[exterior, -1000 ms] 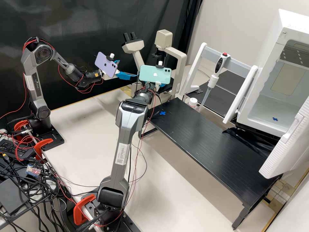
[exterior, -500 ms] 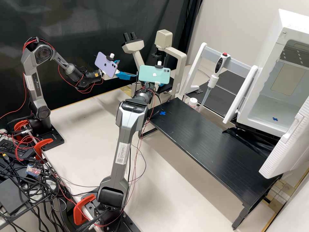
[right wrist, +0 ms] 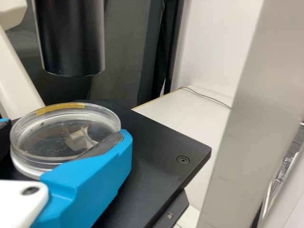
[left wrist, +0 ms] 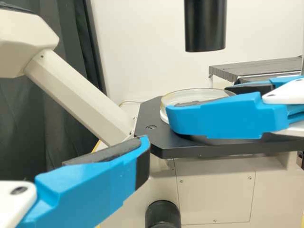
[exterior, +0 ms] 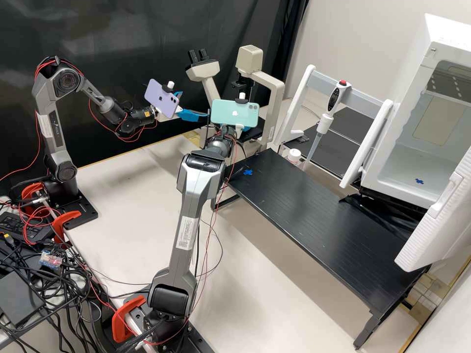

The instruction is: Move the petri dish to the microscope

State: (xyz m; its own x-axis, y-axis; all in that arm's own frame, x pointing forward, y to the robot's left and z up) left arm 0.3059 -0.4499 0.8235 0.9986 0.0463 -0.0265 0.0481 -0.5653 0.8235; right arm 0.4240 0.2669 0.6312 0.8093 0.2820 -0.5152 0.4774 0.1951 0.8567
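The petri dish (right wrist: 52,135) looks glossy, the microscope stage (right wrist: 154,156) matt.

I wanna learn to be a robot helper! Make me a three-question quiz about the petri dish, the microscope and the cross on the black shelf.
1. True or false: the right gripper has the petri dish between its fingers.

2. Which thing hangs above the microscope's stage?
A. a pipette
B. a black tube
C. a spoon

3. Fill the gap: the cross on the black shelf is coloured ____.

Key: 1 true; 2 B; 3 blue.
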